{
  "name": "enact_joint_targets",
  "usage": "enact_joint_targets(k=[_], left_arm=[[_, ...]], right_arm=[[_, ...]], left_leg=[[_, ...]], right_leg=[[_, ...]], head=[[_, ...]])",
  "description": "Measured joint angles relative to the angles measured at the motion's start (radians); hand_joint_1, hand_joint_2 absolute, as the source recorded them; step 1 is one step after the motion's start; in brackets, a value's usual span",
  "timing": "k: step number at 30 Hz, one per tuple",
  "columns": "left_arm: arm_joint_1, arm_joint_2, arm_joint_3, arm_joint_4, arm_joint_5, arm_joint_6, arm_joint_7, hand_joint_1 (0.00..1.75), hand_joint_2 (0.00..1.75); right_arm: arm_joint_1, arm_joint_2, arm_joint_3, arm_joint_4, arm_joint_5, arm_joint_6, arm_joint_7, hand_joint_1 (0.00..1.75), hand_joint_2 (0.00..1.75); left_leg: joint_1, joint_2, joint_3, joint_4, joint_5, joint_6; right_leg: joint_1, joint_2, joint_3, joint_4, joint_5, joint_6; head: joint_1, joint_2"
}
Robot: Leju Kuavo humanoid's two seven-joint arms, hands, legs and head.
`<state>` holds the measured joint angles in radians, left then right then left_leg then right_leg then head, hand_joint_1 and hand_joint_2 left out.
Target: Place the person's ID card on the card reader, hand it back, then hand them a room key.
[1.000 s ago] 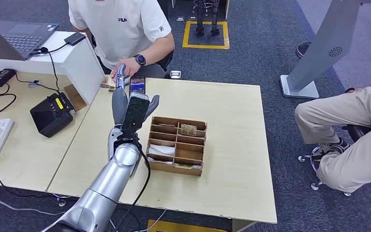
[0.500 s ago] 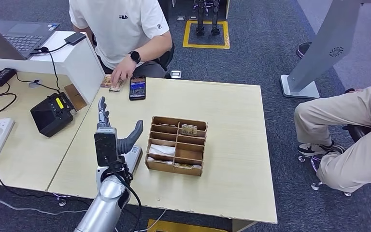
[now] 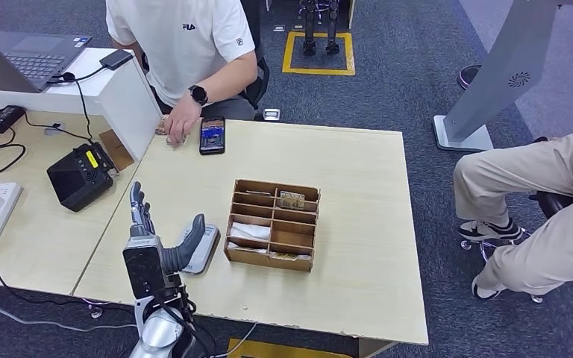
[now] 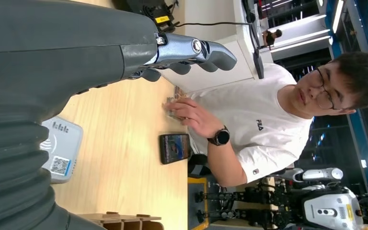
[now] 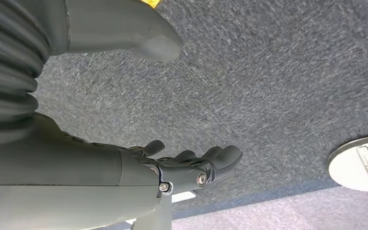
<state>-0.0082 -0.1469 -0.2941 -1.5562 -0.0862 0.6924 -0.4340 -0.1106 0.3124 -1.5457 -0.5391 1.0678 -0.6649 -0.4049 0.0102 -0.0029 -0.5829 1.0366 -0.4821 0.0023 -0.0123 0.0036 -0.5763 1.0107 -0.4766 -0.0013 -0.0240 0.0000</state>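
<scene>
My left hand (image 3: 151, 250) stands upright over the table's near left part, fingers apart and holding nothing, its thumb just above the grey-white card reader (image 3: 204, 249). The same reader (image 4: 60, 149) lies flat on the wood in the left wrist view, below my fingers (image 4: 194, 48). At the far edge the person's hand (image 3: 177, 125) rests on a tan ID card (image 3: 163, 129), largely covered. The card (image 4: 171, 102) peeks out under that hand (image 4: 188, 109). A wooden divided box (image 3: 273, 223) holds a key card (image 3: 292, 199). My right hand (image 5: 175, 168) hangs with its fingers spread over grey carpet.
A black phone (image 3: 213, 136) lies beside the person's hand. A black device (image 3: 80, 176) with cables sits on the left table, a laptop (image 3: 28, 54) behind it. A second person's legs (image 3: 526, 201) are at the right. A round stand base (image 5: 359, 163) sits on the carpet.
My left arm has drawn back from the person's side to the table's near edge, empty-handed. The person's hand has slid left along the far edge and settled on the card.
</scene>
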Motion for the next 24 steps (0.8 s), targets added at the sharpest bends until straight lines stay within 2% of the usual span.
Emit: enact_joint_targets(k=[9, 24], left_arm=[[0.069, 0.0, -0.003, -0.041, 0.006, 0.004, -0.001, 0.0, 1.75], [0.09, 0.0, -0.006, -0.058, -0.042, 0.004, -0.017, 0.0, 1.75]], right_arm=[[0.003, 0.003, 0.0, -0.027, 0.003, 0.0, 0.023, 0.0, 1.75], [0.011, 0.007, 0.0, -0.061, 0.007, 0.0, 0.044, 0.0, 1.75]], left_leg=[[0.0, 0.0, 0.0, 0.0, 0.0, 0.0], [0.0, 0.0, 0.0, 0.0, 0.0, 0.0]], right_leg=[[0.0, 0.0, 0.0, 0.0, 0.0, 0.0], [0.0, 0.0, 0.0, 0.0, 0.0, 0.0]], head=[[0.0, 0.0], [0.0, 0.0]])
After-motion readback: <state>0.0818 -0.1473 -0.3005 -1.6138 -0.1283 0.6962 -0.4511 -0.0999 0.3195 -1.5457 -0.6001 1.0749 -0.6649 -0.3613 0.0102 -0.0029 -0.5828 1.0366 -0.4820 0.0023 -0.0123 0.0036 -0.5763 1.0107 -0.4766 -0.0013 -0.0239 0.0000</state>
